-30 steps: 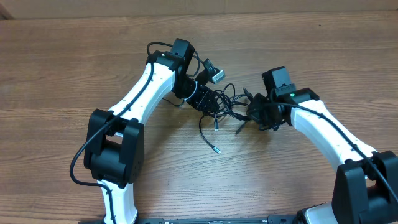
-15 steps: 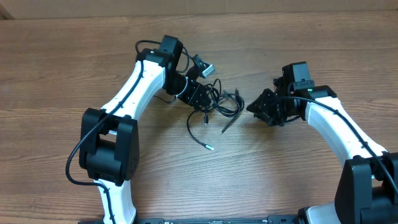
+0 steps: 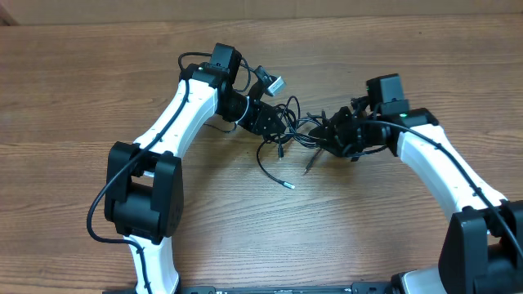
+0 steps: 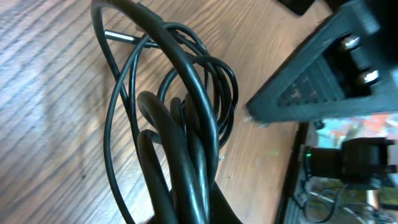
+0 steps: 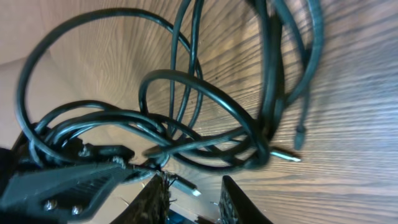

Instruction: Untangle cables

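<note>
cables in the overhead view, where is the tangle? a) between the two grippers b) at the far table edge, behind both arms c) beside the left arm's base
a: the cables sit bunched in the gap between the left gripper and the right gripper, with one loose end trailing toward the near side.

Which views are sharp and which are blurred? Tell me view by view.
Overhead: sharp and evenly lit, soft shadows on the table, cables small but clear. Left wrist: the nearest cables are soft and out of focus toward the bottom edge, the wood grain clearer. Right wrist: cables mostly sharp, the wood washed pale at upper left.
</note>
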`<state>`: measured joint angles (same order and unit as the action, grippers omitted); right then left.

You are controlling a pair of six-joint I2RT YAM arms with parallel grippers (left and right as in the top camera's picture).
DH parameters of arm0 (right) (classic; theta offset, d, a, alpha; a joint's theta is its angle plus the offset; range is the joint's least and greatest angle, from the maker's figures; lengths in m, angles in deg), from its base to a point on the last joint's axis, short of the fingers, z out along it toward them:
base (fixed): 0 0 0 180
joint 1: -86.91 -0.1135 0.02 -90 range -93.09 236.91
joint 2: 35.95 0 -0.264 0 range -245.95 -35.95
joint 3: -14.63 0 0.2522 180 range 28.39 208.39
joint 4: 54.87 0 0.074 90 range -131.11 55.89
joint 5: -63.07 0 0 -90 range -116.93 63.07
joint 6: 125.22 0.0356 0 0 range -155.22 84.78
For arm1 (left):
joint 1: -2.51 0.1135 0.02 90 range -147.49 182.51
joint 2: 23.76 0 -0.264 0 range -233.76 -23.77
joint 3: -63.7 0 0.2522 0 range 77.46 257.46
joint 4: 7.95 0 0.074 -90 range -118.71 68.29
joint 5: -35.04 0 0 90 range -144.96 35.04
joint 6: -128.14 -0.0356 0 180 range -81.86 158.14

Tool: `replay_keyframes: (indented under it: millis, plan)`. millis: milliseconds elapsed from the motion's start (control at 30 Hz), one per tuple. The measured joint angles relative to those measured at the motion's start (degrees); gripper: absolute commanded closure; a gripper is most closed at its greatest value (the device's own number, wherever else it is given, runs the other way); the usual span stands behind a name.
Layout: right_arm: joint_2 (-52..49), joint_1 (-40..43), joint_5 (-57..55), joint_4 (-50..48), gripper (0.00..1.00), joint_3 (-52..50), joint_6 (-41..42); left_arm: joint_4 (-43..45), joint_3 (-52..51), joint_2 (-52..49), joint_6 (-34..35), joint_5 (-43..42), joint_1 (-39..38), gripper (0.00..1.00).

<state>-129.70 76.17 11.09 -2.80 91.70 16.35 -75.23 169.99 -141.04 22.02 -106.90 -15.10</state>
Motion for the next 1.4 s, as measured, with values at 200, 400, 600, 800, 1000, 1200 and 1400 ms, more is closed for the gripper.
replay_keyframes:
  millis: [200, 400, 600, 800, 1000, 1200, 1400]
  plan:
    - [0.0, -5.0, -3.4, -7.7, 0.74, 0.0, 5.5, 0.2, 0.0, 0.0, 3.6, -1.5, -0.3, 0.95]
    - [0.0, -8.2, -8.2, -8.2, 0.74, 0.0, 11.1, 0.9, 0.0, 0.0, 8.1, -1.5, -0.8, 0.96]
    - [0.0, -9.6, -12.2, -8.2, 0.74, 0.0, 15.7, 0.9, 0.0, 0.0, 9.8, -1.5, -0.8, 0.96]
    - [0.0, -10.4, -15.6, -8.3, 0.74, 0.0, 20.4, 0.9, 0.0, 0.0, 10.1, -1.5, -0.9, 0.96]
    - [0.0, -10.5, -17.0, -8.3, 0.74, 0.0, 23.6, 1.4, 0.0, 0.0, 10.2, -1.5, -1.2, 0.96]
    - [0.0, -10.5, -17.9, -8.3, 0.73, 0.0, 25.8, 2.5, 0.0, 0.0, 10.2, -1.5, -1.9, 0.96]
    - [0.0, -10.5, -18.6, -8.4, 0.67, 0.0, 27.5, 3.5, 0.0, 0.0, 10.2, -1.4, -2.7, 0.96]
